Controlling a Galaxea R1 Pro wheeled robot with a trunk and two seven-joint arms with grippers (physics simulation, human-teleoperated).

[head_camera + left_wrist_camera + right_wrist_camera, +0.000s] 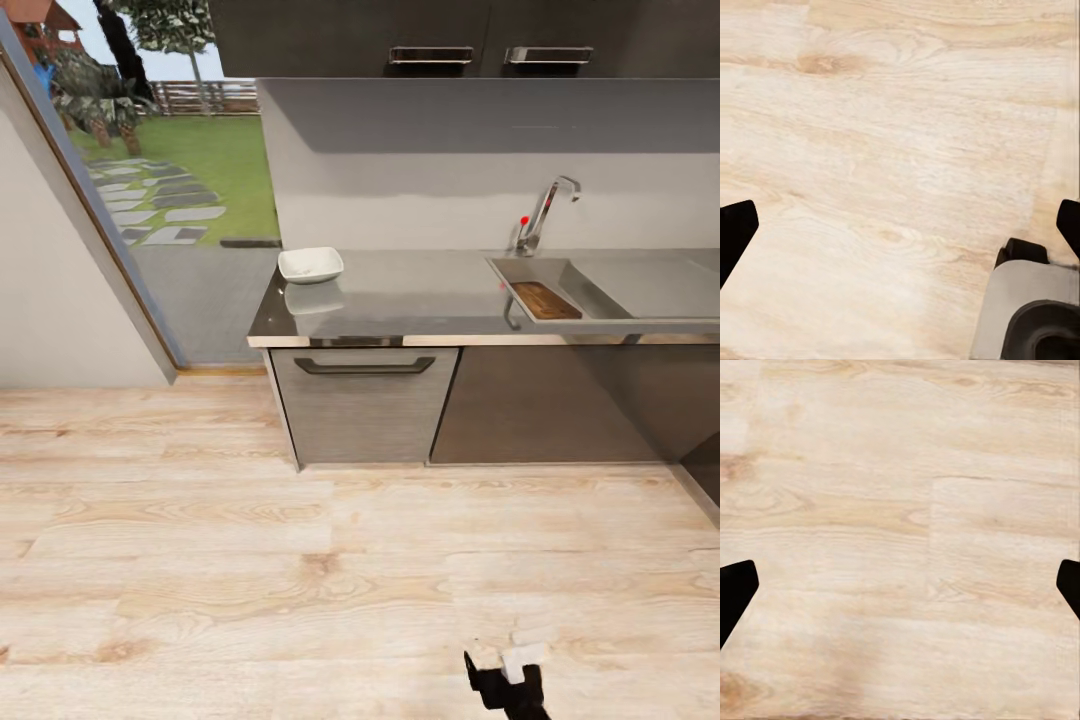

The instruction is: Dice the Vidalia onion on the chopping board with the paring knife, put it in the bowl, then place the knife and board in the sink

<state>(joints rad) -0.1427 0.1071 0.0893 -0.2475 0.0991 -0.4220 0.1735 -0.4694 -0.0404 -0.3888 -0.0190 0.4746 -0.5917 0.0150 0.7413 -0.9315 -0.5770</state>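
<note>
Glass door (150, 200): far left of head view, garden beyond; no task item there.
Bowl (310, 264): white, upright, on the bench (420, 290) near its left end, well apart from the sink; contents too small to tell.
Tap (545, 210): behind the sink, spout arched toward the basin.
Sink (595, 290): set in the right part of the bench.
Chopping board (545, 300): brown, lying flat inside the sink, which is where the task sentence wants it at the end.
Board long axis: slanted in head view, far end toward the tap, near end toward the bench's front edge and to the right.
Onion, paring knife: not made out at this range.
Stage, as judged: fits either a board waiting in the basin with the dicing to come, or a board set back after it; not settled by these pictures.
Handling note, as judged: any further work at the basin calls for a square stance close to the sink, and a grip across the board's short side so the long axis clears the basin walls.
Left end effector (900, 232): released, black fingertips (735, 232) spread wide, facing the wooden floor (870, 112), holding nothing.
Right end effector (900, 589): released likewise, fingertips (735, 589) wide apart over the floor, holding nothing.
</note>
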